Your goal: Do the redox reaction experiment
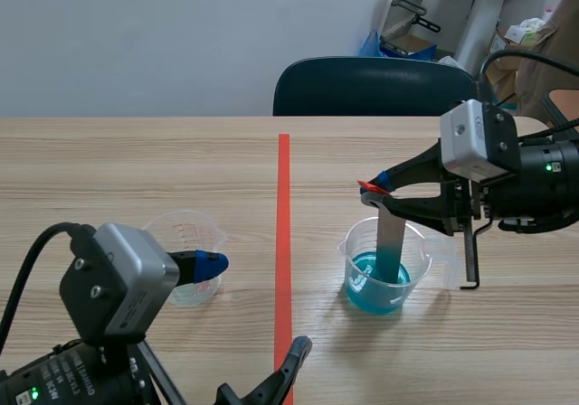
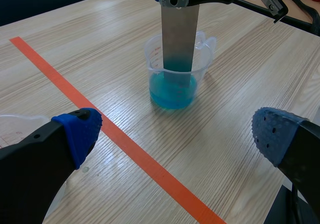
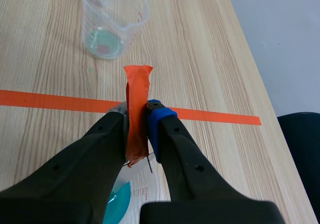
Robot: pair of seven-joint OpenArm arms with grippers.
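Note:
A grey metal strip (image 1: 391, 238) with an orange-red taped top (image 3: 137, 84) stands upright in a clear beaker (image 1: 384, 269) of blue liquid, right of the tape line. My right gripper (image 1: 373, 191) is shut on the strip's taped end (image 3: 137, 110); the beaker's blue liquid (image 3: 119, 205) shows just beneath the fingers. The left wrist view shows the strip (image 2: 179, 39) dipping into the blue liquid (image 2: 172, 91). A second clear beaker (image 1: 185, 256), nearly empty (image 3: 112, 19), sits left of the line. My left gripper (image 1: 253, 307) is open beside it and holds nothing (image 2: 175, 134).
An orange tape line (image 1: 283, 242) runs down the table's middle. A dark blue chair (image 1: 371, 84) stands behind the far edge. Bare wood lies between the two beakers and toward the far side. Boxes and gear crowd the back right corner.

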